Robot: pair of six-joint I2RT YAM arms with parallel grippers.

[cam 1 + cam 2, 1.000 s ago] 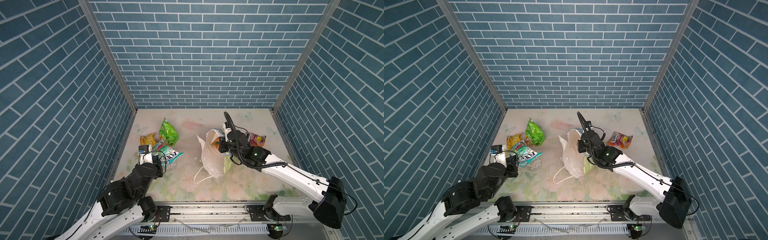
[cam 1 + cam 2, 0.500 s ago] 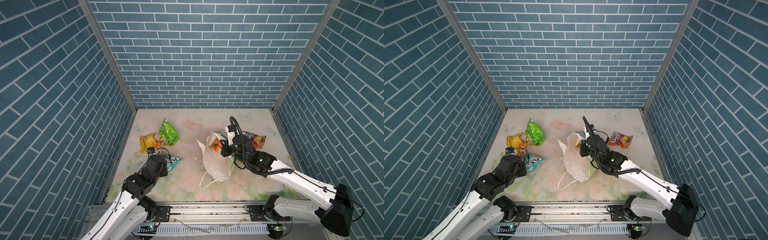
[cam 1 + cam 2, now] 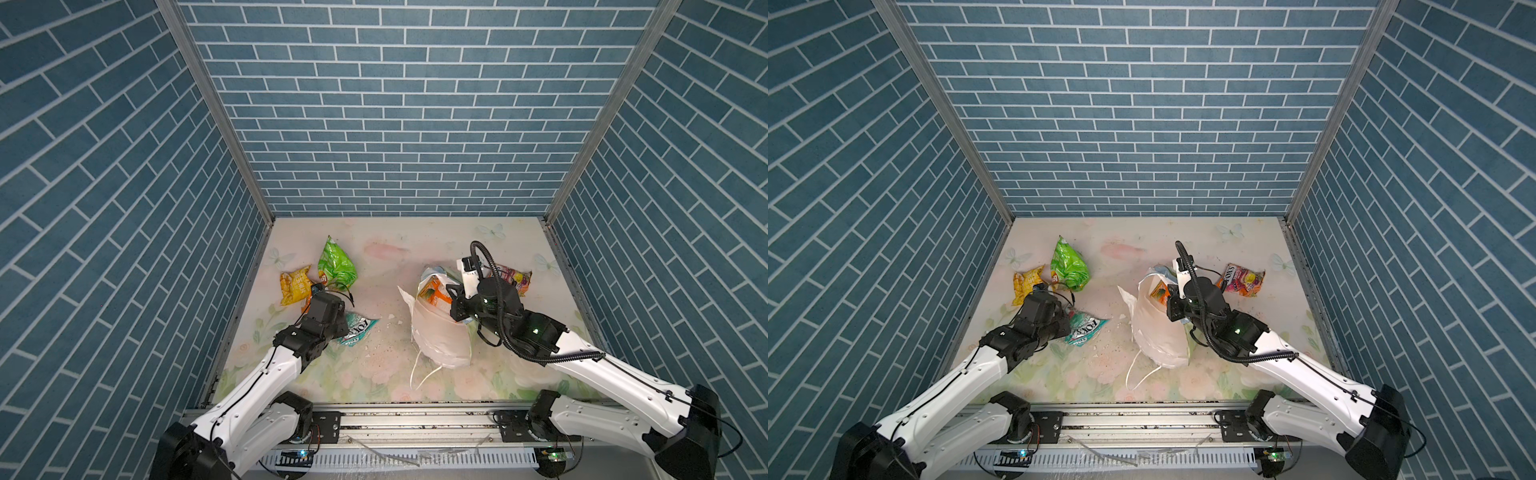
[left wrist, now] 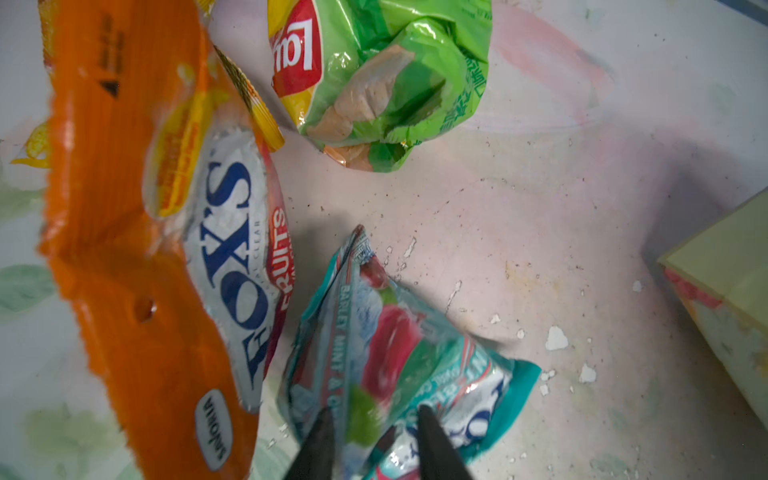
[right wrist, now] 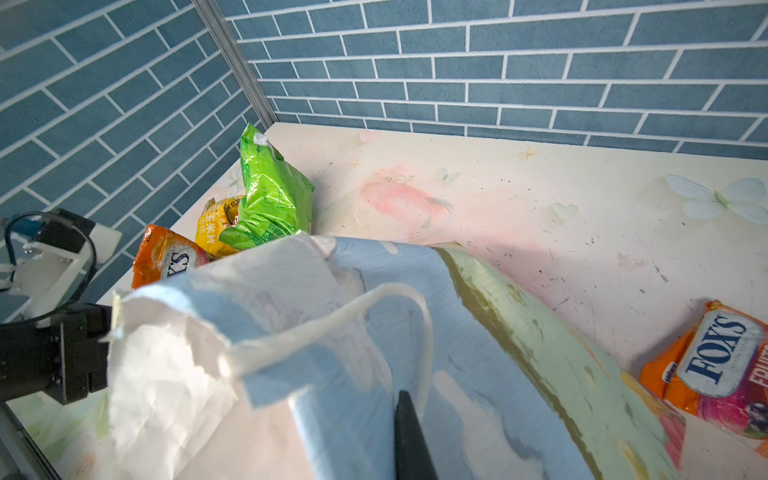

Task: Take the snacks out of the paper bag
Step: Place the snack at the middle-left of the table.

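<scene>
The paper bag (image 3: 436, 336) (image 3: 1154, 332) stands right of centre, mouth tilted to the back, with an orange snack (image 3: 434, 293) showing inside. My right gripper (image 5: 405, 411) is shut on the bag's blue-printed rim; only one finger shows. My left gripper (image 4: 374, 411) hangs open just above a teal snack packet (image 4: 395, 353) (image 3: 355, 328), fingers either side of it. Close by lie an orange FOX'S packet (image 4: 145, 249), a green chip bag (image 3: 336, 266) (image 4: 386, 83) and a yellow packet (image 3: 295, 284). Another orange-purple FOX'S packet (image 3: 513, 278) (image 5: 715, 361) lies to the right of the bag.
Blue brick walls close in the left, back and right sides. White crumbs (image 4: 555, 338) dot the floral tabletop (image 3: 395, 257) between the teal packet and the bag. The bag's white cord handle (image 3: 419, 370) trails toward the front rail (image 3: 415, 415).
My left arm has reached forward and down over the packets, and its jaws have gone from shut to open above the teal packet. The right gripper has kept its hold, shifting the bag slightly right.
</scene>
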